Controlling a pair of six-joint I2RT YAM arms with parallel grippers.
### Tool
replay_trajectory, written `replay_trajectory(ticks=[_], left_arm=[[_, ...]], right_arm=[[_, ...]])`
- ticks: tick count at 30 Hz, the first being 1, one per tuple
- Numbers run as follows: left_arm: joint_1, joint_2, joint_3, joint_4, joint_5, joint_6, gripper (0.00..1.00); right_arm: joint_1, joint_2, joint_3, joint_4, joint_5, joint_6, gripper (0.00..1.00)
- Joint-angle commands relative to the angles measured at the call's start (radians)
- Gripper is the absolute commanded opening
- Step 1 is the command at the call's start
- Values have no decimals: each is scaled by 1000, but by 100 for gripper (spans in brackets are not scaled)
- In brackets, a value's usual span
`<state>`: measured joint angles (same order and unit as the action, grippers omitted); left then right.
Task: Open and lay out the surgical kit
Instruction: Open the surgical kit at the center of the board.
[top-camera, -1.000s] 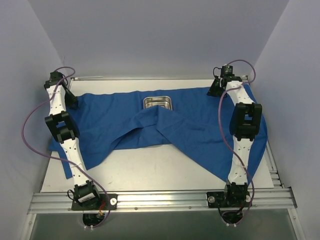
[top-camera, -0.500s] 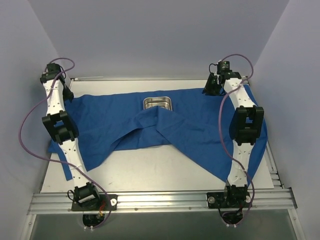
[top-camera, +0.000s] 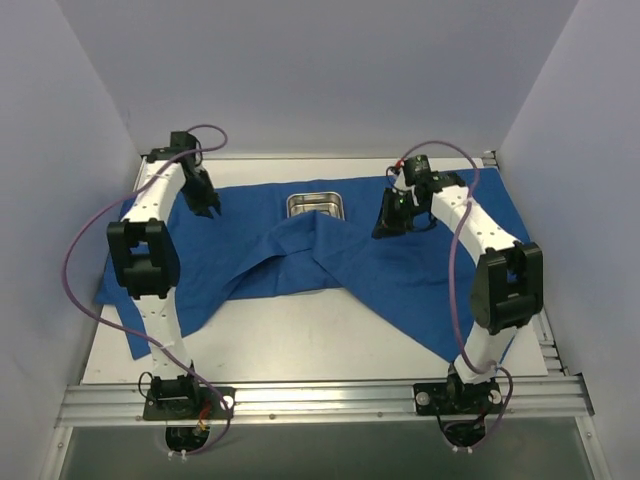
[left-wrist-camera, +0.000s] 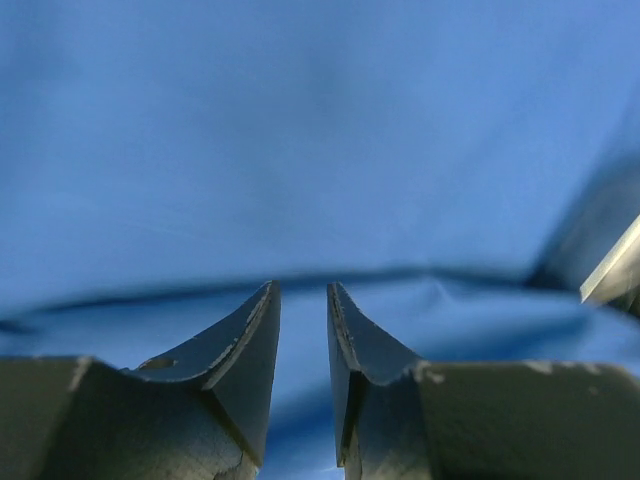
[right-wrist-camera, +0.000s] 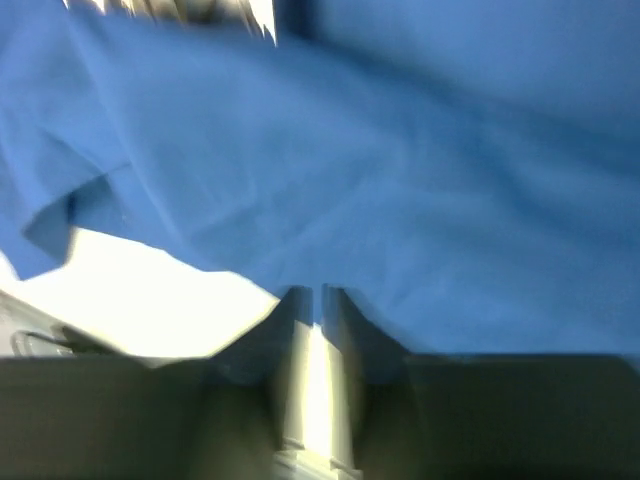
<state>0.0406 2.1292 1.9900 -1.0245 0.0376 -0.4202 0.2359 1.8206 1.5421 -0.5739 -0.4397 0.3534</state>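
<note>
The surgical kit's royal-blue cloth wrap (top-camera: 240, 240) lies spread across the far half of the table. One fold (top-camera: 310, 250) is still drawn up over the near edge of the small steel tray (top-camera: 316, 198) at the middle back. My left gripper (top-camera: 207, 205) hovers over the cloth left of the tray. In the left wrist view the left gripper (left-wrist-camera: 300, 290) is open, with only blue cloth (left-wrist-camera: 320, 150) showing in the gap. My right gripper (top-camera: 385, 225) hangs over the cloth right of the tray. The blurred right wrist view shows the right gripper (right-wrist-camera: 318, 292) narrowly open and holding nothing.
Bare white table (top-camera: 320, 340) runs between the cloth and the aluminium rail (top-camera: 320, 400) at the front. The cloth's right side reaches the table's right edge (top-camera: 525, 290). Lilac walls close in on the left, right and back.
Both arms swung inward from the cloth's far corners toward the tray. The right gripper went from shut to slightly open. The cloth and tray lie as before.
</note>
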Motion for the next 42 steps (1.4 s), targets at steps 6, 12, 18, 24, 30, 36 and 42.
replay_trajectory(ticks=[6, 12, 18, 24, 30, 36, 42], left_arm=[[-73, 184, 147, 18, 208, -51, 31], [-71, 282, 162, 44, 208, -60, 26], [-70, 325, 167, 58, 220, -66, 26], [-59, 354, 176, 34, 202, -86, 26], [-45, 356, 141, 43, 199, -78, 26], [15, 365, 171, -25, 150, -13, 27], [-18, 130, 44, 18, 133, 76, 51]], right_arm=[[28, -142, -339, 80, -12, 105, 0], [55, -208, -529, 183, 104, 166, 0], [98, -258, -720, 224, 235, 284, 0], [140, -193, -778, 146, 422, 318, 0], [155, -208, -825, 37, 454, 321, 0], [161, -403, -828, -116, 364, 340, 0], [168, -420, -421, -135, 354, 113, 30]])
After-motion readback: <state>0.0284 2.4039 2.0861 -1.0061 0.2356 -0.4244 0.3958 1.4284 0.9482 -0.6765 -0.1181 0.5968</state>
